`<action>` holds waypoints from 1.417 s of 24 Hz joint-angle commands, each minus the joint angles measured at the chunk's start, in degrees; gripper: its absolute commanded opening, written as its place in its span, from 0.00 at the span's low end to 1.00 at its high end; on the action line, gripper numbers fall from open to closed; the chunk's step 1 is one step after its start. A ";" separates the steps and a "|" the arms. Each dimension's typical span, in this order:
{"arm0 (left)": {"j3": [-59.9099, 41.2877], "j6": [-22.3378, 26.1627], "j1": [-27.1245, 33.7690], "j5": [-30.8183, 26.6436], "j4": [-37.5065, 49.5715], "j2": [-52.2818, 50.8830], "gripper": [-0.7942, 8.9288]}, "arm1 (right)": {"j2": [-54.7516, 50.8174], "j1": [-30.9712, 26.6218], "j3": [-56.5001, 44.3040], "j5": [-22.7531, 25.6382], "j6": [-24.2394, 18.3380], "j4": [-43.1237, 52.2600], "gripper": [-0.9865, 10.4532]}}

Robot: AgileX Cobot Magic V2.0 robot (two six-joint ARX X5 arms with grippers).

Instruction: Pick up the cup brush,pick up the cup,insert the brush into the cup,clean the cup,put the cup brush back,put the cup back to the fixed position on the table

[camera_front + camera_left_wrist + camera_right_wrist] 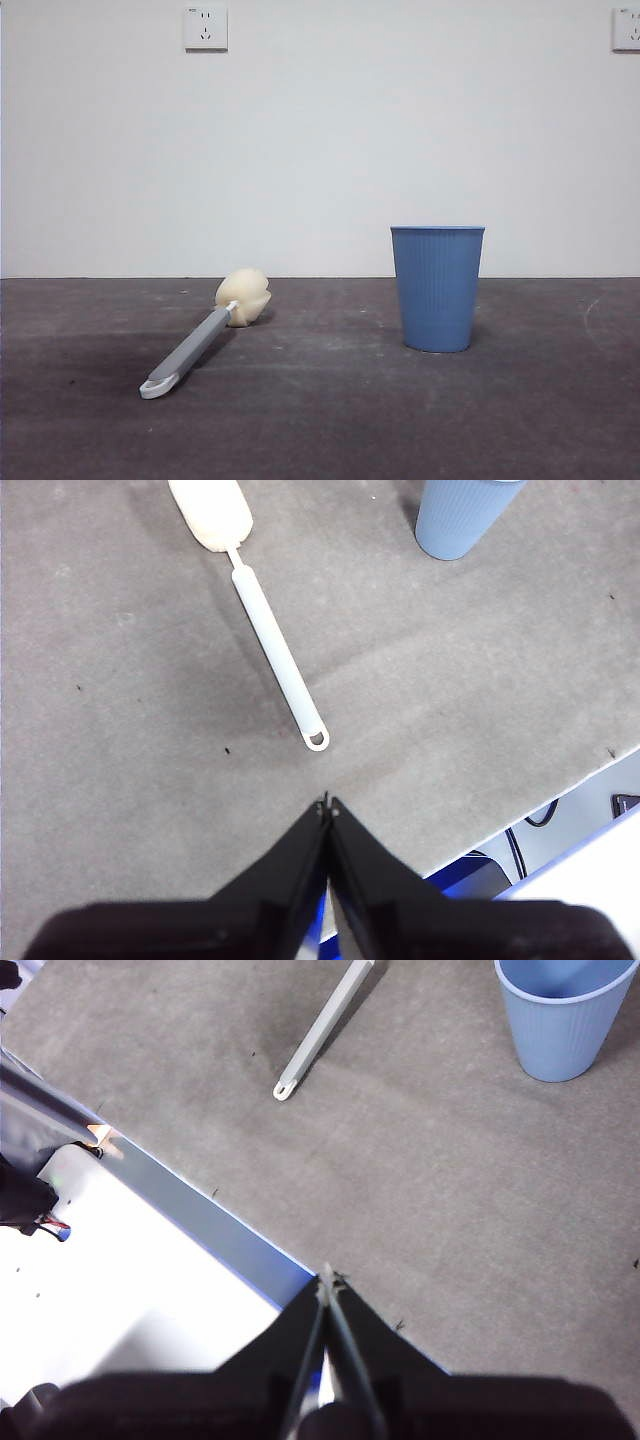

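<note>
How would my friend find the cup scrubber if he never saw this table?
Look on the wide dark grey table, beside the ribbed blue plastic cup. The cup brush lies flat there: long grey handle, white loop, puffy cream-yellow sponge head.

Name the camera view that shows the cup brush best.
The left wrist view: nearly the whole cup brush lies in sight from above, sponge head to looped end. The front view shows it whole, but foreshortened, low across the table. The right wrist view catches only its handle and loop.
</note>
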 commanded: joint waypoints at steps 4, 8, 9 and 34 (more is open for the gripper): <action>-0.50 5.40 1.14 -0.85 1.14 -0.39 0.08 | -0.07 0.07 -0.07 0.17 -0.39 0.22 0.09; -0.76 22.60 10.49 2.01 21.44 -2.19 0.08 | -0.07 0.07 -0.07 0.17 -0.39 0.22 0.09; -1.01 26.05 14.16 6.82 29.16 -3.17 0.08 | -0.07 0.07 -0.07 0.20 -0.39 0.22 0.09; -49.53 28.44 40.89 15.76 59.17 -36.87 0.08 | -0.07 0.07 -0.07 0.17 -0.39 0.24 0.09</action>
